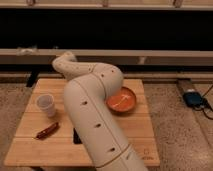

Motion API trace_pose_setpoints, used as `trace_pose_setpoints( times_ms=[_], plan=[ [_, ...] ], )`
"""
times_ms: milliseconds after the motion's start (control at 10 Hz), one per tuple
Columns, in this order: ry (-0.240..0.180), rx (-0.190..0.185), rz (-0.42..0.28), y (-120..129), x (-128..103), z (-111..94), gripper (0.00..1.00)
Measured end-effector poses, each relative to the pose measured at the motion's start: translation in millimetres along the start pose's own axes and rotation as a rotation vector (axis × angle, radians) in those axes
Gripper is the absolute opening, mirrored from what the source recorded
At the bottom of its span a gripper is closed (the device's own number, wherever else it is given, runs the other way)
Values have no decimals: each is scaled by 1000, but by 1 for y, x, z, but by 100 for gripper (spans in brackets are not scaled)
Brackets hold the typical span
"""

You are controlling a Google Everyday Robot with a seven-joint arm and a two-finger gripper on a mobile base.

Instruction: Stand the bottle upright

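Observation:
The bottle does not show; my own arm (pixel 92 115) covers the middle of the wooden table (pixel 132 132). The arm rises from the bottom edge, bends at the back of the table and folds back to the left, ending at the wrist (pixel 64 62). The gripper is hidden under the arm. A white paper cup (pixel 46 105) stands upright at the left, just clear of the arm.
An orange bowl (pixel 121 100) sits right of the arm. A small red object (pixel 46 131) lies at the front left. A dark flat thing (pixel 76 136) pokes out from under the arm. A blue device (pixel 192 97) lies on the floor at right.

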Motion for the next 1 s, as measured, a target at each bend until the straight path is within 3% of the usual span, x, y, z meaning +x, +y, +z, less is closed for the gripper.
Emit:
trace_pose_setpoints(
  times_ms=[300, 600, 1000],
  plan=[
    [7, 42, 20, -4, -13, 4, 54],
    [0, 74, 28, -10, -22, 9, 79],
    [-17, 86, 49, -11, -33, 11, 80]
  ],
)
